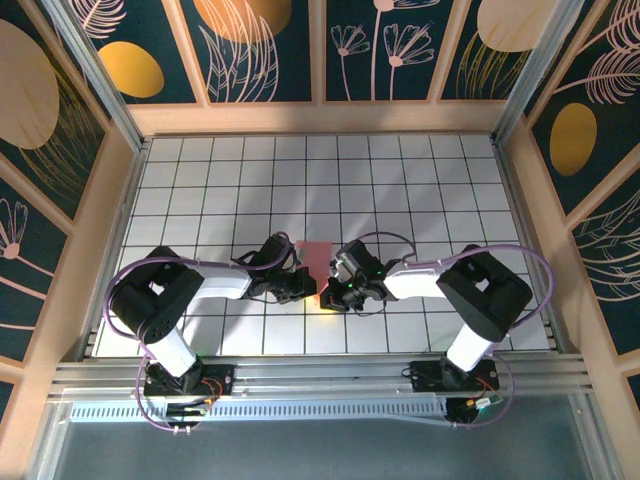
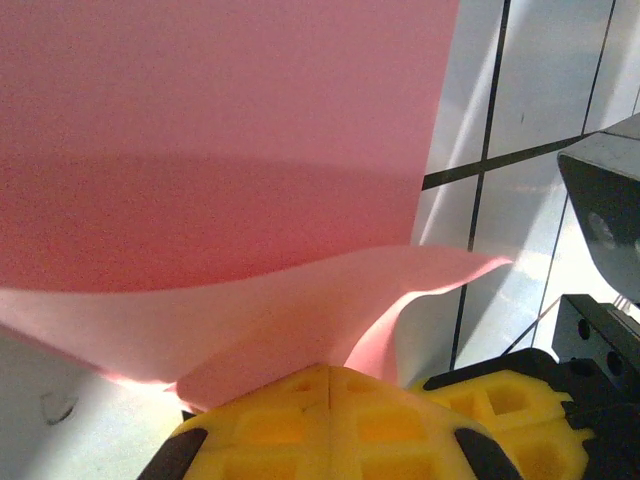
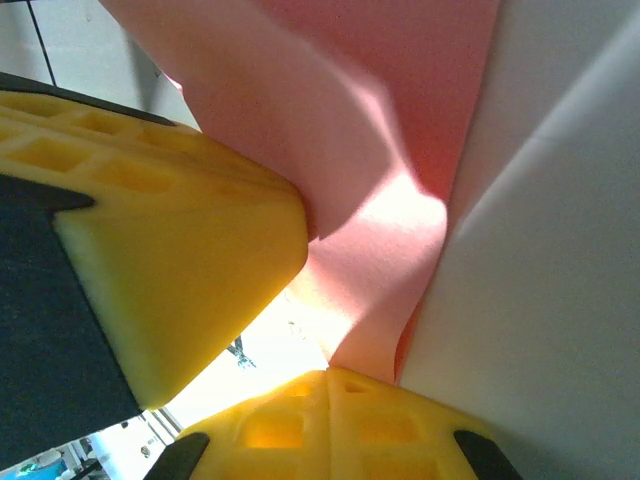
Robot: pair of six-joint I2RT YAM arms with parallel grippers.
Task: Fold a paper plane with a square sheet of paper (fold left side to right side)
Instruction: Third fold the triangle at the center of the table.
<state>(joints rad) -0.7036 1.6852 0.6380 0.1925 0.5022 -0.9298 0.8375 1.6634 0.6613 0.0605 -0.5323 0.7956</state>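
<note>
Overhead, sheet of paper: a small salmon-pink shape is seen on the near half of the white tiled desk, about midway across, between the two arm tips.
Overhead, left jaws: they are set at the sheet's lower left edge; how far they are parted cannot be told from up here.
Overhead, right jaws: they are set at the sheet's lower right edge, just beside the left jaws.
Left wrist, sheet of paper: a broad flat pink area is seen ahead. A nearer flap is curled up off the desk and drawn down to the fingertips.
Left wrist, left jaws: the yellow fingers are pressed together with no gap, and the flap's edge is pinched at their tips.
Left wrist, right jaws: a yellow finger and black housing are seen just beside them, at the lower right.
Right wrist, sheet of paper: the pink paper is seen buckled, with a bright lit patch, narrowing down to the fingertips.
Right wrist, right jaws: the yellow fingers are closed tight, and the sheet's lower tip is nipped between them.
Right wrist, left jaws: a yellow finger is seen at the left, touching the sheet's face.
Right wrist, desk: a strip of pale tile is seen at the upper left.
</note>
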